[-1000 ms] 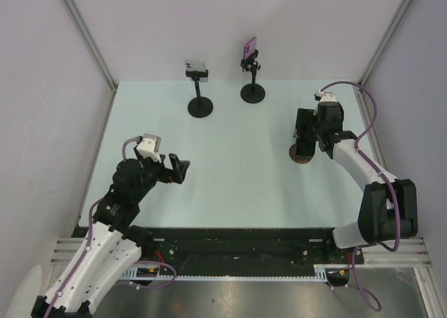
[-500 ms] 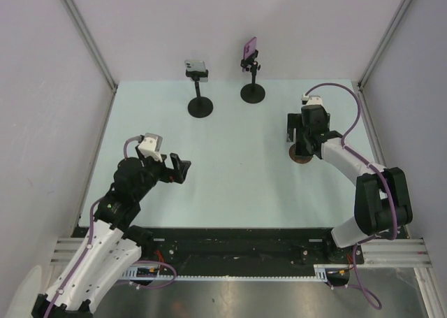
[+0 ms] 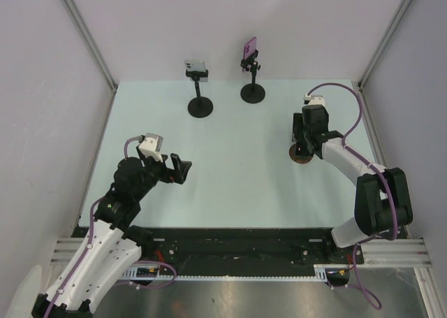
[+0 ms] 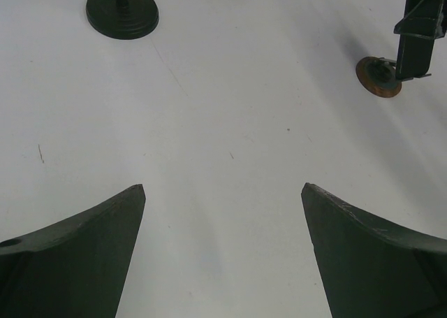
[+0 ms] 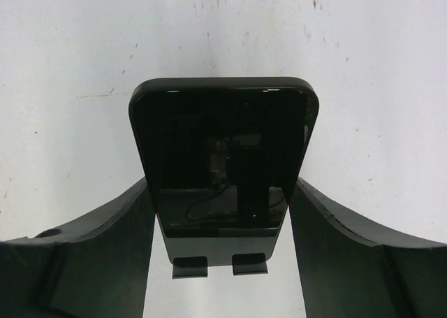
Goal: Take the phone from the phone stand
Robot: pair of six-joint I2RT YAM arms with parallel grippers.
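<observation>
Near the left base, my left gripper [image 4: 223, 189] hangs spread wide. Farther right, the right gripper [image 5: 222, 189] has a finger on either side of the glossy black slab phone [image 5: 223, 143] on its brown round-footed stand [image 4: 378, 77]; whether they pinch it I cannot tell. The phone's long axis stands upright, leaning back, with the screen toward the wrist. I judge this to be the grasp step, needing a firm clamp, then a lift.

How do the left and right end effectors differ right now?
The left end effector gapes wide with only table between its fingers; the right end effector has the black phone between its. The left hangs nearer the robot; the right reaches farther out, above the stand. Both have dark fingers.
</observation>
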